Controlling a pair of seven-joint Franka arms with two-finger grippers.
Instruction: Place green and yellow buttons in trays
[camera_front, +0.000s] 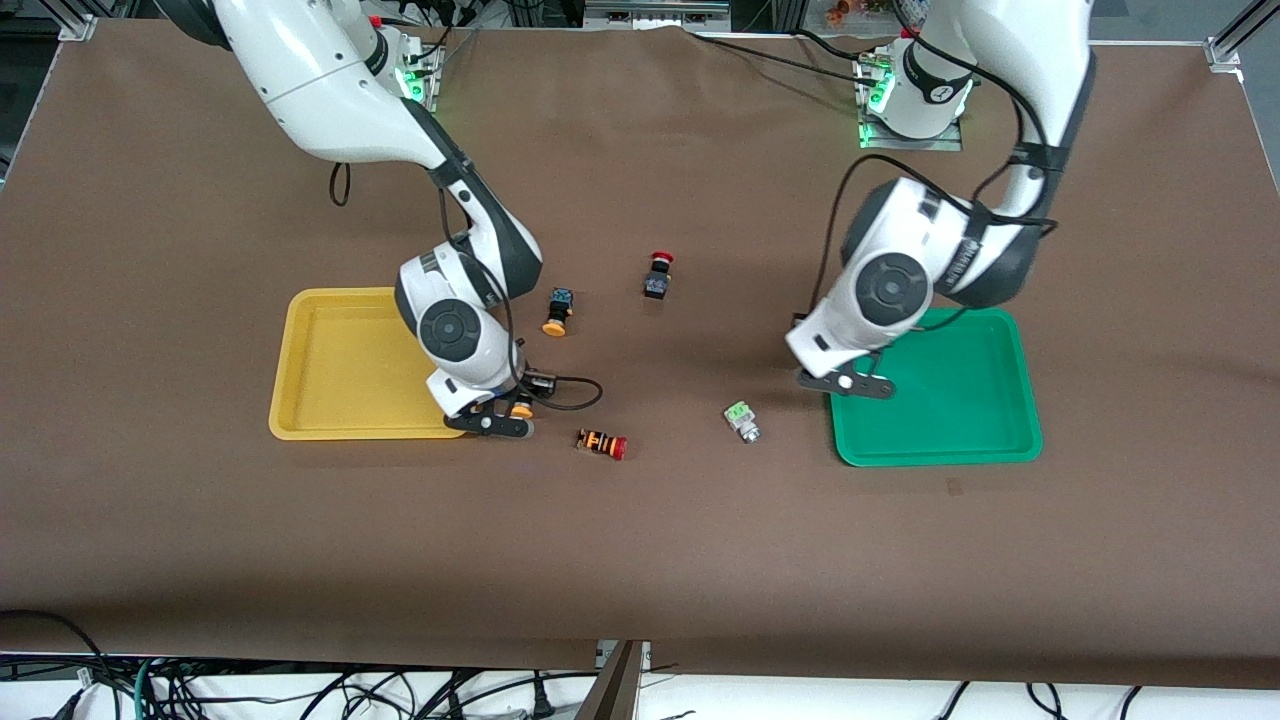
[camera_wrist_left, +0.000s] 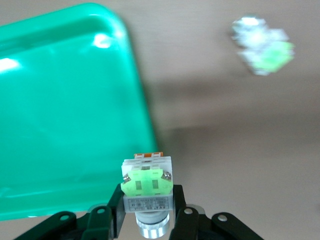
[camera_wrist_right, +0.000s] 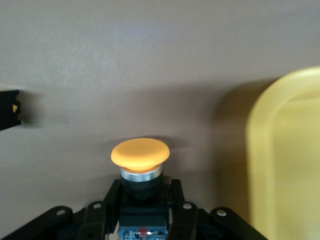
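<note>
My right gripper (camera_front: 497, 415) is shut on a black button with an orange-yellow cap (camera_wrist_right: 140, 154), low over the table beside the yellow tray's (camera_front: 300, 420) corner nearest the front camera. The tray's rim also shows in the right wrist view (camera_wrist_right: 260, 150). My left gripper (camera_front: 850, 383) is shut on a light-green and white button (camera_wrist_left: 147, 182), well above the table by the green tray's (camera_front: 1020, 440) rim toward the right arm's end; the tray also shows in the left wrist view (camera_wrist_left: 65, 115). A second yellow-capped button (camera_front: 556, 312) and a second green button (camera_front: 742, 421) lie on the table between the trays.
A black switch with a red cap (camera_front: 658, 275) lies farther from the front camera than the other buttons. An orange-striped switch with a red cap (camera_front: 601, 443) lies beside my right gripper. Both trays hold nothing. The second green button also shows in the left wrist view (camera_wrist_left: 262, 50).
</note>
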